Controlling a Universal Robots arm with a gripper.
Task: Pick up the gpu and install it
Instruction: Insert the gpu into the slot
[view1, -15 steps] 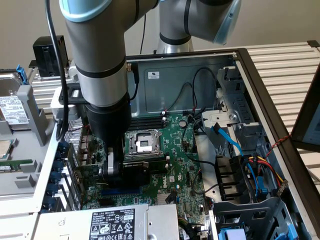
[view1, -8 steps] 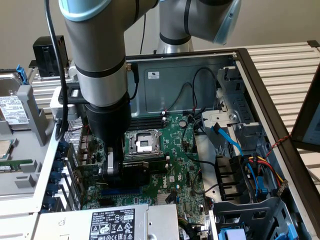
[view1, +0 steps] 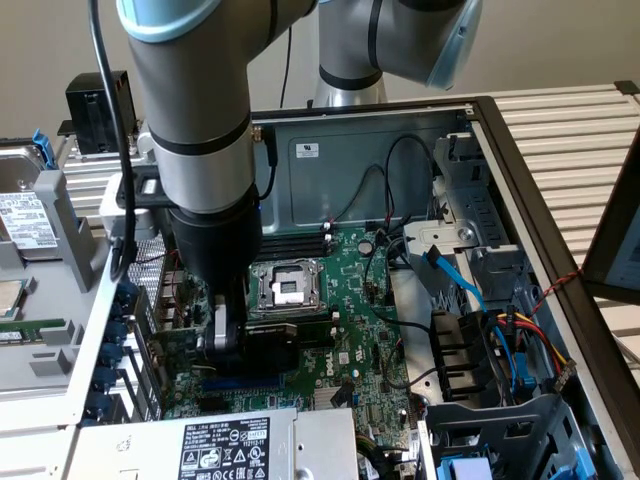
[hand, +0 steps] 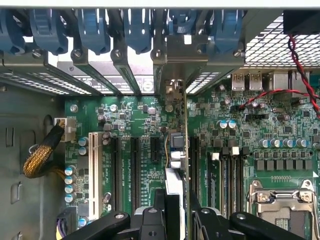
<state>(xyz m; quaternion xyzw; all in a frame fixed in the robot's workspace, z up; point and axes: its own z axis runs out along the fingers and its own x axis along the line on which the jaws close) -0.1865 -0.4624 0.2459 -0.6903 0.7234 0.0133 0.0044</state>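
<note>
Grasp: the fingers (hand: 152, 221) are closed on the gpu (hand: 173, 184), one on each face of the card. The wrist view shows the card edge-on, as a thin strip running from the fingers toward the blue retaining clips (hand: 137, 27) at the rear wall of the case (view1: 400, 150). The card stands upright over the green motherboard (hand: 140, 120), in line with the row of black expansion slots (hand: 134, 170) (whether its edge connector touches a slot cannot be told). A white slot (hand: 92, 170) lies at the far side of that row, near a yellow braided cable (hand: 42, 152). On the opposite side of the card is the open CPU socket (hand: 282, 205), with a red-and-black twisted wire (hand: 280, 92) crossing the board beyond it. In the exterior view the gpu appears as a short black card just beside the CPU socket, on the side toward the labelled power supply (view1: 220, 445). The grey arm (view1: 195, 120) enters the case from above. A blue cable (view1: 455, 280) runs by the drive bays at the exterior view's right. The case rests on a slatted worktop (view1: 570, 140).
</note>
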